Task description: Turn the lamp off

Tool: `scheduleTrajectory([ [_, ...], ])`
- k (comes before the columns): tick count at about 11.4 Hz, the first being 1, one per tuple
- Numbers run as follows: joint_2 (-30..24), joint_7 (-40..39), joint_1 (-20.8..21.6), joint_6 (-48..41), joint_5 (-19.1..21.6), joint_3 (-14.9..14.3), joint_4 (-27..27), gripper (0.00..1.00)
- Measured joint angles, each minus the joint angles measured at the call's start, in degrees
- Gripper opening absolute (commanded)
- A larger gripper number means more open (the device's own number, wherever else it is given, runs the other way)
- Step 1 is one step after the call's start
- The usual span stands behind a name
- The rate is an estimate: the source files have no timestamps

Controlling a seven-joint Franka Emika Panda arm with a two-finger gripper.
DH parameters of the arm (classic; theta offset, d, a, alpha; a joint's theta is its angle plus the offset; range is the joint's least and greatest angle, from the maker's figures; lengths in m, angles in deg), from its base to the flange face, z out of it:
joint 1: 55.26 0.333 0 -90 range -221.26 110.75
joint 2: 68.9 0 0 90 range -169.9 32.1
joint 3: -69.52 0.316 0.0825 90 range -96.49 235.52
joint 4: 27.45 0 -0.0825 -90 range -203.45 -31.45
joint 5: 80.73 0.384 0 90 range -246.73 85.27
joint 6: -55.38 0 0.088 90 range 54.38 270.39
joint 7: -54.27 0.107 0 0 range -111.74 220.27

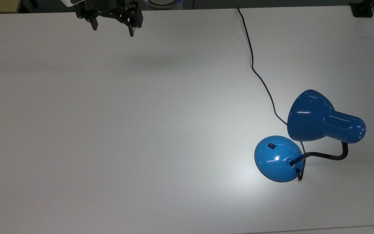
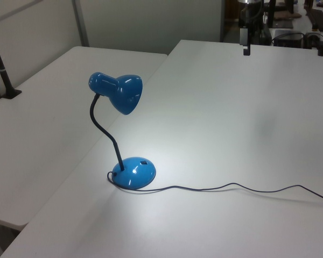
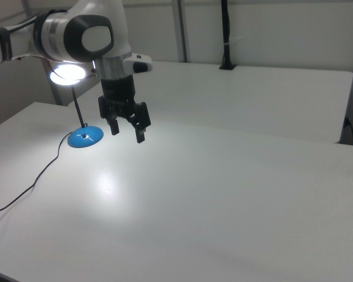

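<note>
On a white table (image 1: 109,130), a blue desk lamp (image 1: 313,120) burns, its light pooling on the tabletop around its round domed base (image 1: 278,159); in the top view the base sits toward the lower right, a small black switch (image 1: 271,146) set on the dome's upper left flank, the curved black neck (image 1: 330,156) rising from the base's right side to the bell-shaped shade (image 1: 307,117) above it; the black cord (image 1: 255,65) trails from the base up the table to its far edge; farther off, at the top view's upper left, the Franka arm's gripper (image 1: 113,28) hangs above the table, fingers released and spread, holding nothing, well apart from the lamp; in the right view the gripper (image 3: 126,130) hovers in the foreground with the lit shade (image 3: 67,72) and base (image 3: 85,138) behind it on the right view's left. The switch lies diagonally down and to the right of the fingers in the top view, on the side of the dome facing them, so the coming move looks like a long crossing of the table and a descent onto the switch, with the shade overhanging close by as the likely obstacle.
</note>
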Motion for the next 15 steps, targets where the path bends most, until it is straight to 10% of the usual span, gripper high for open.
scheduleTrajectory([
  [11, -0.2, 0.0, 0.0, 0.0, 2.3, -1.2, 2.0, 1.00],
  [15, -0.2, -2.2, 0.0, 0.0, 2.3, -3.0, 2.8, 0.02],
])
